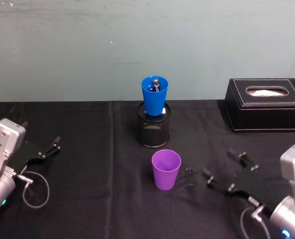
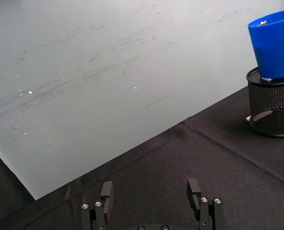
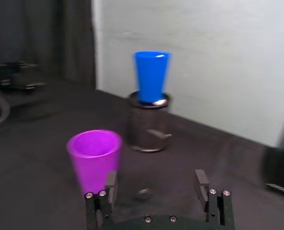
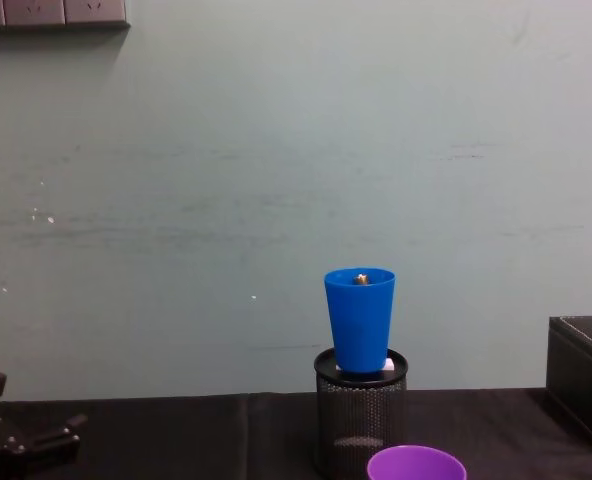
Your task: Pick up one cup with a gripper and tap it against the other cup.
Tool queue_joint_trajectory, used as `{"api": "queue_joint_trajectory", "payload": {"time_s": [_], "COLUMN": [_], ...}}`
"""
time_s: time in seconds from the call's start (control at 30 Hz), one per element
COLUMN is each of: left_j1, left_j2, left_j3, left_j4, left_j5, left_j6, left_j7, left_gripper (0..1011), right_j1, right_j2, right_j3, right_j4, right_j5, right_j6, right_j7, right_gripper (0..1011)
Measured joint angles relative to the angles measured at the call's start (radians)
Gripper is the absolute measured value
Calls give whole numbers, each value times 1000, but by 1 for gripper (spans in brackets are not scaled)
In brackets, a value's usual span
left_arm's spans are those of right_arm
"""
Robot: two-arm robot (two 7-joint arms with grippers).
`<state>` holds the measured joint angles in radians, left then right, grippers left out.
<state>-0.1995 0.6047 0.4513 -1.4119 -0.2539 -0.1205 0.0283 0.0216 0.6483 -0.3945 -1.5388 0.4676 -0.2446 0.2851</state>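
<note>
Purple cup (image 1: pixel 166 169) stands upright on the black-covered table (image 1: pixel 87 199), untouched, so judging by how things lie the task has hardly begun: no cup is lifted and no tap is made. At the far left, the left gripper (image 1: pixel 53 145) rests low by the table's edge, its fingers (image 2: pixel 107 190) spread apart with nothing between them, and both cups are well apart from those fingers; I take this arm to be idle. Ahead of its open fingers and off to one side, the blue cup (image 1: pixel 154 95) sits upright on the flat closed top of an upturned black mesh pen holder (image 1: pixel 153 132), raised above the table, with a small dark-tipped thing inside it that I cannot identify. The purple cup is nearer the robot than the holder, apart from it. On the right, the right gripper (image 1: pixel 220 164) points toward the purple cup, its fingers (image 3: pixel 112 181) open and empty; the cup is near their tips but outside the gap, not touching either one. Beyond these fingers, farther right, is a black tissue box (image 1: pixel 267 104). What seems left is everything: bringing the fingers around the purple cup, closing, lifting, and carrying it up to the blue cup's side.
</note>
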Motion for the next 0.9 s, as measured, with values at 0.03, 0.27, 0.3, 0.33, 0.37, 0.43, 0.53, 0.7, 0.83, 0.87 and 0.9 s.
{"api": "queue_joint_trajectory", "payload": {"time_s": [0.03, 0.27, 0.3, 0.33, 0.37, 0.43, 0.53, 0.7, 0.83, 0.87, 0.9], "left_j1": [0, 0, 0, 0, 0, 0, 0, 0, 0, 0, 0], "left_j2": [0, 0, 0, 0, 0, 0, 0, 0, 0, 0, 0], "left_j3": [0, 0, 0, 0, 0, 0, 0, 0, 0, 0, 0], "left_j4": [0, 0, 0, 0, 0, 0, 0, 0, 0, 0, 0], "left_j5": [0, 0, 0, 0, 0, 0, 0, 0, 0, 0, 0], "left_j6": [0, 0, 0, 0, 0, 0, 0, 0, 0, 0, 0], "left_j7": [0, 0, 0, 0, 0, 0, 0, 0, 0, 0, 0], "left_gripper": [1000, 1000, 1000, 1000, 1000, 1000, 1000, 1000, 1000, 1000, 1000], "right_j1": [1, 31, 41, 46, 56, 67, 90, 128, 162, 167, 170], "right_j2": [-4, -36, -46, -50, -59, -68, -88, -123, -152, -157, -160], "right_j3": [-10, -45, -51, -54, -59, -64, -73, -86, -98, -100, -101], "right_j4": [6, 38, 47, 52, 60, 69, 92, 130, 161, 165, 169], "right_j5": [4, -3, -8, -11, -15, -20, -31, -51, -77, -82, -85], "right_j6": [-4, 1, 5, 7, 12, 16, 26, 40, 50, 52, 53], "right_j7": [28, 101, 113, 118, 128, 137, 152, 172, 181, 183, 184], "right_gripper": [1004, 1004, 1004, 1004, 1004, 1004, 1004, 1004, 1004, 1004, 1004]}}
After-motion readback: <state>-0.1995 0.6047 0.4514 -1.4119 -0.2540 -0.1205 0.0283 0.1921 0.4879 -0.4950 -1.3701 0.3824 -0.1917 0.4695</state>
